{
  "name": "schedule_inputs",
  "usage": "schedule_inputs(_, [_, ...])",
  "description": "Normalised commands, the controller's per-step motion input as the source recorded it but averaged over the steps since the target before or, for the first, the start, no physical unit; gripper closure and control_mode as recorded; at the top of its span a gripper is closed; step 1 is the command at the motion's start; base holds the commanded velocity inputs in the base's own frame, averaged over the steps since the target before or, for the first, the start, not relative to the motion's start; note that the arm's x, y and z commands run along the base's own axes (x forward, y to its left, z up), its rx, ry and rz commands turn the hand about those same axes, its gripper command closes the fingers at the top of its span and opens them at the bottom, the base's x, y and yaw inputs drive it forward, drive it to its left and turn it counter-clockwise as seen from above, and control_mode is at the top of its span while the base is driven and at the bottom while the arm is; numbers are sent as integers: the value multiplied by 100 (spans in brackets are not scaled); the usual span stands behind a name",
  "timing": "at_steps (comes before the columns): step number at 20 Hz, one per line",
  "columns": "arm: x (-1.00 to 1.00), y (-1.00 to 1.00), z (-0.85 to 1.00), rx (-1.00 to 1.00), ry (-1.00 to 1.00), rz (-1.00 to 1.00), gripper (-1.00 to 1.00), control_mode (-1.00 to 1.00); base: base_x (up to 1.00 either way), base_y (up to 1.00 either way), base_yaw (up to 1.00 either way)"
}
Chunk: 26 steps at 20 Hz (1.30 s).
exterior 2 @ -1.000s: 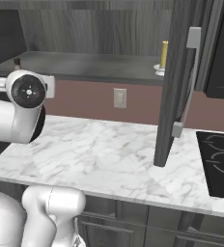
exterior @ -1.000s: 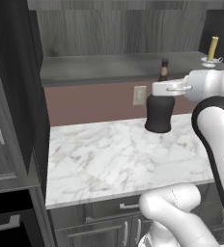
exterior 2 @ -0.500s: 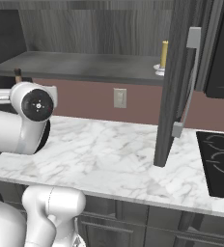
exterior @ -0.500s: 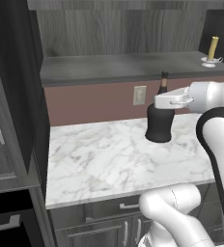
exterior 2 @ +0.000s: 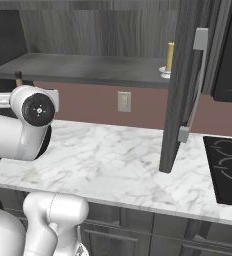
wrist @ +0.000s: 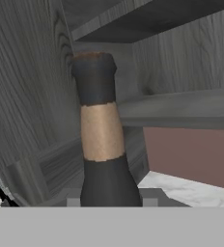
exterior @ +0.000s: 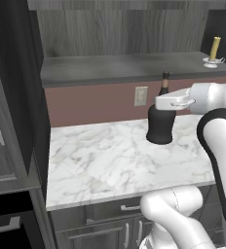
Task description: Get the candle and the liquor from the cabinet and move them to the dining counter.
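The hand [exterior: 164, 103] is closed round the liquor [exterior: 160, 121], gripping it high on the body just under the neck, and holds the black bottle upright with its base above the marble worktop [exterior: 110, 160], out in front of the maroon backsplash [exterior: 95, 104]. In the hand view the bottle's neck [wrist: 100, 130] rises straight up the middle, tan-banded with a dark cap, and the two grey fingertips [wrist: 73, 200] show pressed at either side of its shoulder. Behind the bottle, on the backsplash, sits a white wall socket [exterior: 141, 96]. Above it runs the dark shelf of the cabinet [exterior: 124, 68], open at the front. The candle [exterior: 215, 48] stands upright on its small silvery base at the far right of that shelf, well apart from the bottle. In the right base view the candle [exterior 2: 170, 56] shows just beside the cabinet's open door [exterior 2: 180, 90], which swings out over the worktop with its long silver handle [exterior 2: 197, 85] facing right; a black cooktop [exterior 2: 228, 170] lies beyond the door
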Motion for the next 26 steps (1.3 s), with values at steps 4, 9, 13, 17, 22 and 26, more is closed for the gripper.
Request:
schedule_inputs(4, [0, 0, 0, 0, 0, 0, 100, -100, 0, 0, 0])
schedule_inputs(9, [0, 0, 0, 0, 0, 0, 100, -100, 0, 0, 0])
schedule_inputs(13, [0, 0, 0, 0, 0, 0, 100, -100, 0, 0, 0])
schedule_inputs(17, [0, 0, 0, 0, 0, 0, 100, -100, 0, 0, 0])
schedule_inputs(22, [0, 0, 0, 0, 0, 0, 100, 100, 0, 0, 0])
schedule_inputs(26, [0, 0, 0, 0, 0, 0, 100, 100, 0, 0, 0])
